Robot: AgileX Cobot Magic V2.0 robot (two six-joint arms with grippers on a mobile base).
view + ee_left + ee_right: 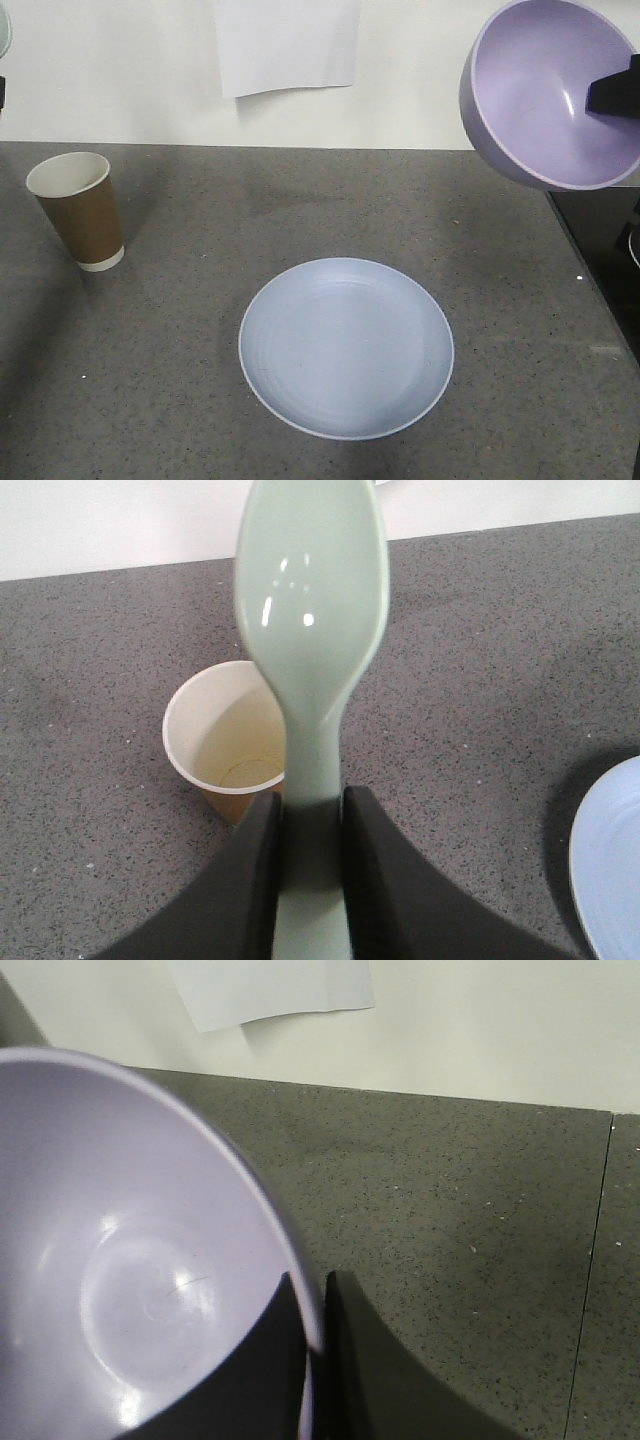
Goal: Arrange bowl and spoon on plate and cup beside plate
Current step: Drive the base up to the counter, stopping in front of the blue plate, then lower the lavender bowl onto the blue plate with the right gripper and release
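The pale blue plate (345, 347) lies flat on the grey counter, front centre; its edge shows at the right of the left wrist view (610, 865). The brown paper cup (78, 210) stands upright at the left, empty, and appears below the spoon (222, 738). My left gripper (311, 815) is shut on the handle of the mint-green spoon (311, 600), scoop pointing away, above the cup. High at the upper right, the lavender bowl (545, 90) hangs tilted, with my right gripper (314, 1305) shut on its rim (300, 1300); one finger sits inside the bowl (130, 1260).
A white sheet of paper (287, 42) hangs on the pale wall behind the counter. A dark glossy panel (600, 250) borders the counter's right side. A seam line (590, 1260) runs across the counter at the right.
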